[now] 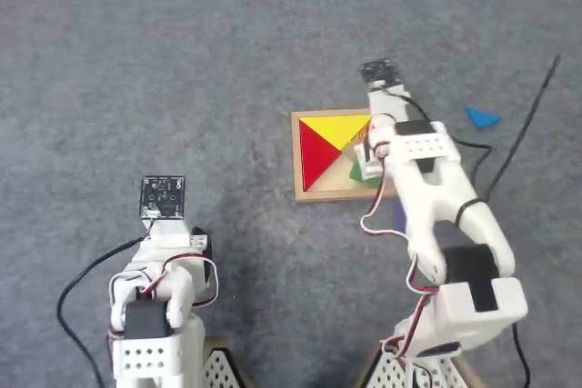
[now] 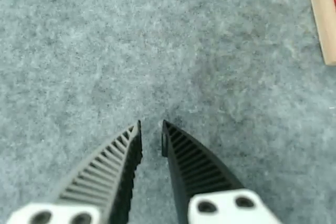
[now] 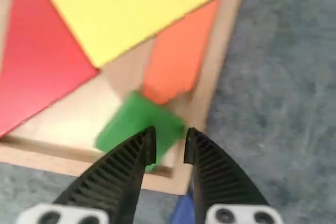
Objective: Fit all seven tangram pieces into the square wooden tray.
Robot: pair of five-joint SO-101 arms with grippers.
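The square wooden tray [image 1: 296,156] lies mid-table. In it are a red triangle [image 1: 314,154], a yellow triangle [image 1: 338,127], an orange piece [image 3: 181,56] and a green piece [image 3: 134,124]. My right gripper [image 3: 169,132] hovers over the tray's right side, open by a narrow gap, its tips just above the green piece's edge. The green piece rests tilted in the tray's corner beside the orange one. A blue triangle [image 1: 482,117] lies on the cloth right of the tray. My left gripper [image 2: 151,125] is slightly open over bare cloth, holding nothing.
Grey felt covers the table. The tray rim [image 2: 321,19] is off to one side of the left gripper. A blue-purple piece [image 3: 181,211] lies on the cloth just outside the tray, under the right arm [image 1: 427,188]. A black cable [image 1: 523,134] runs past the blue triangle.
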